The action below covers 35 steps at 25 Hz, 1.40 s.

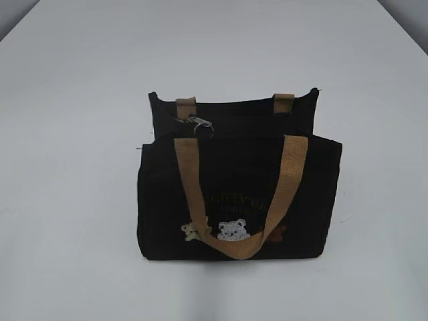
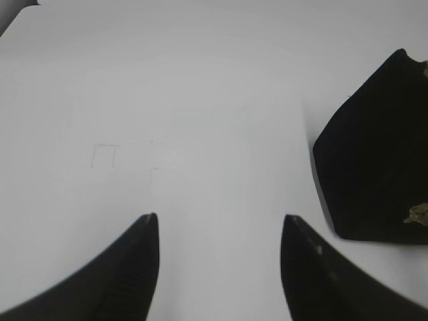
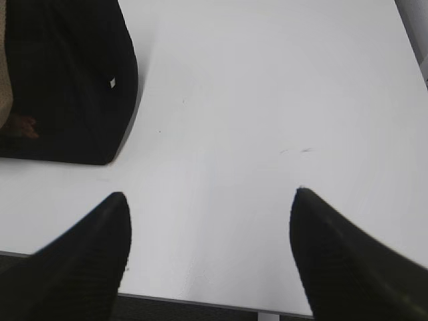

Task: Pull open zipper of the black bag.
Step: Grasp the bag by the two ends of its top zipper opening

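The black bag (image 1: 239,194) stands upright in the middle of the white table, with tan handles and small embroidered bears on its front. A silvery pull tab (image 1: 197,123) of the zipper sits at the left end of the bag's top, beside the rear handle. Neither arm shows in the exterior view. In the left wrist view my left gripper (image 2: 219,224) is open over bare table, with the bag's left end (image 2: 374,154) off to its right. My right gripper (image 3: 210,200) hangs open above the table's near edge, and the bag's right end (image 3: 67,80) lies to its upper left. Nothing is between either pair of fingers.
The white table (image 1: 73,200) surrounds the bag on all sides. Its near edge (image 3: 200,302) runs just under my right gripper, with dark floor below. A faint pencilled square (image 2: 105,156) marks the tabletop ahead of my left gripper.
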Each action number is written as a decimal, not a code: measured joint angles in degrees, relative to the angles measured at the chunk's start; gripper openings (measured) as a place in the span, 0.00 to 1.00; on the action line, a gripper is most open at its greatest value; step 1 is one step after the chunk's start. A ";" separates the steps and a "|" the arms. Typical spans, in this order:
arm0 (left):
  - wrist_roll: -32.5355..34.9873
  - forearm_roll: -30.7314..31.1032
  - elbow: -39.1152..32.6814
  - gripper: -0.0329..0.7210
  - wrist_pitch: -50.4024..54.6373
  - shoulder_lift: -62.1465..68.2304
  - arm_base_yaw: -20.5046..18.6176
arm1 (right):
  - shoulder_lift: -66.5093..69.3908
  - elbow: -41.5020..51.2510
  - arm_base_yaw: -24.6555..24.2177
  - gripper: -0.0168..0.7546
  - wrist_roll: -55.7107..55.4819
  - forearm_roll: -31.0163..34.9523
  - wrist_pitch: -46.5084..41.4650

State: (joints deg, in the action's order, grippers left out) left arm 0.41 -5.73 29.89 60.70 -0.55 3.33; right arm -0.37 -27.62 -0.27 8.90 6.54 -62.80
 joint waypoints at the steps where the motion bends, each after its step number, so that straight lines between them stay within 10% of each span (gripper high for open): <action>1: 0.00 0.00 0.00 0.62 0.00 0.00 0.00 | 0.00 0.00 0.00 0.76 0.00 0.00 0.00; 27: 0.00 -0.40 0.00 0.62 0.00 0.00 0.00 | 0.00 0.00 0.00 0.76 0.00 0.00 0.00; 35: 0.00 -12.93 3.09 0.62 -18.18 2.90 0.00 | 5.67 -3.77 0.00 0.76 -0.14 3.18 10.28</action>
State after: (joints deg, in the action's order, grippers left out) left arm 0.41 -18.66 32.98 42.52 2.35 3.33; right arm 5.31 -31.40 -0.27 8.76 9.72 -52.52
